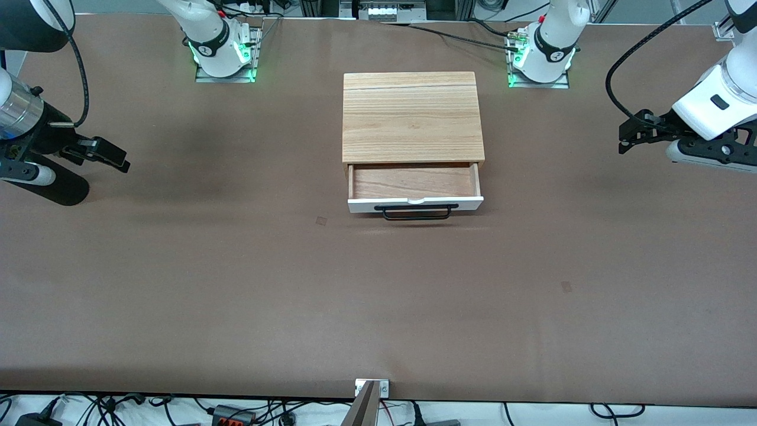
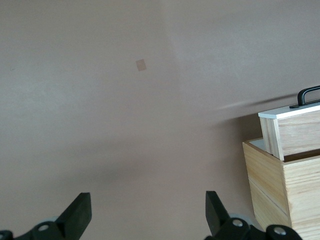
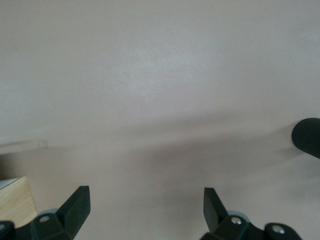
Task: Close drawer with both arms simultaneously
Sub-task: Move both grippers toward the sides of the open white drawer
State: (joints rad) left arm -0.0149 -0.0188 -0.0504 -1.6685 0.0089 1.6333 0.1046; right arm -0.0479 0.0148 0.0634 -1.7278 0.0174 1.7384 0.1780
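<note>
The drawer point(image 1: 415, 204) stands pulled out of its light wooden casing point(image 1: 412, 116) at mid-table, showing reddish-brown wood inside, a white front panel and a black bar handle point(image 1: 416, 212). In the left wrist view the drawer point(image 2: 292, 131) and casing point(image 2: 280, 185) show at one edge. My left gripper point(image 1: 628, 141) hangs open above the table at the left arm's end, well apart from the drawer; its fingers point(image 2: 79, 214) hold nothing. My right gripper point(image 1: 109, 155) hangs open above the right arm's end, equally apart, fingers point(image 3: 76, 207) empty.
Both arm bases point(image 1: 223, 50) point(image 1: 541, 56) sit at the table's edge, farther from the front camera than the casing. Small tape squares point(image 1: 321, 220) point(image 1: 566, 287) mark the brown table point(image 1: 378, 307). A metal bracket point(image 1: 371, 387) sits at the edge nearest the camera.
</note>
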